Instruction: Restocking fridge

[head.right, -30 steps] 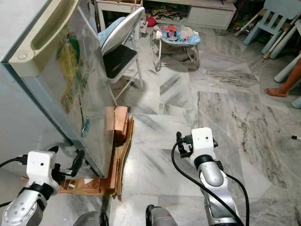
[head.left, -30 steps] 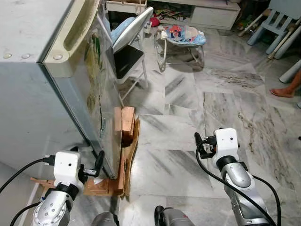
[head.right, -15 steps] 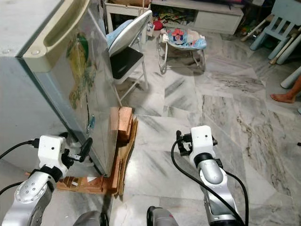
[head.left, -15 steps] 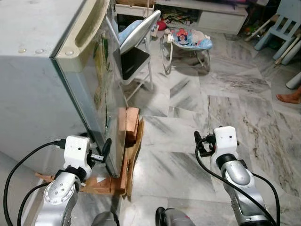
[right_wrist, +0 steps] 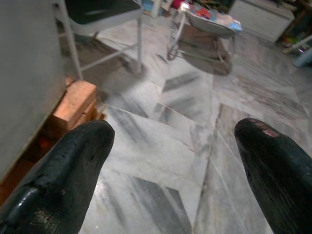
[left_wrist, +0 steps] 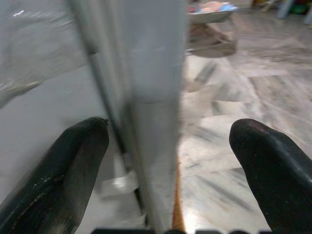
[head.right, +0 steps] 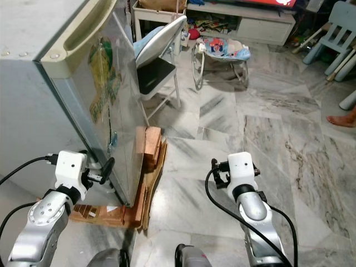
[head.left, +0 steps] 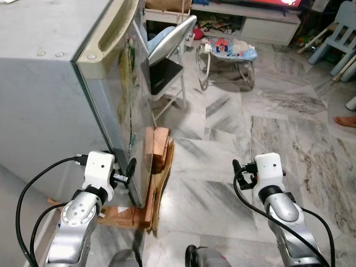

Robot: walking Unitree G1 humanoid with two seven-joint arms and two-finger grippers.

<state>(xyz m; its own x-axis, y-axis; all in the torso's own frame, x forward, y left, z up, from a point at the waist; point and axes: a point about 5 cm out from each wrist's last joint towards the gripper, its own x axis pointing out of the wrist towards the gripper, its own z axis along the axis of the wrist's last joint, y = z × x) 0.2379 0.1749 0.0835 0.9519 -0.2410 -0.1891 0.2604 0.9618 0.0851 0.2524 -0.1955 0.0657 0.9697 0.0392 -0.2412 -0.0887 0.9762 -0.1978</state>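
- Leftmost stands the fridge [head.left: 50,83]: grey metal box, cream top trim, glossy door with faded stickers, raised on wooden blocks [head.left: 158,146].
- Left gripper [left_wrist: 168,161] is low at the door's edge, fingers apart, one on each side.
- Right gripper [right_wrist: 175,161] hangs spread and empty above veined marble floor [head.left: 222,167].

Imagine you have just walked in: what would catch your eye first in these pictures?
The tall grey fridge on the robot's left, raised on wooden blocks. The left gripper, open, straddles its door edge low down. Beyond stand a folding chair and a baby bouncer on marble floor.
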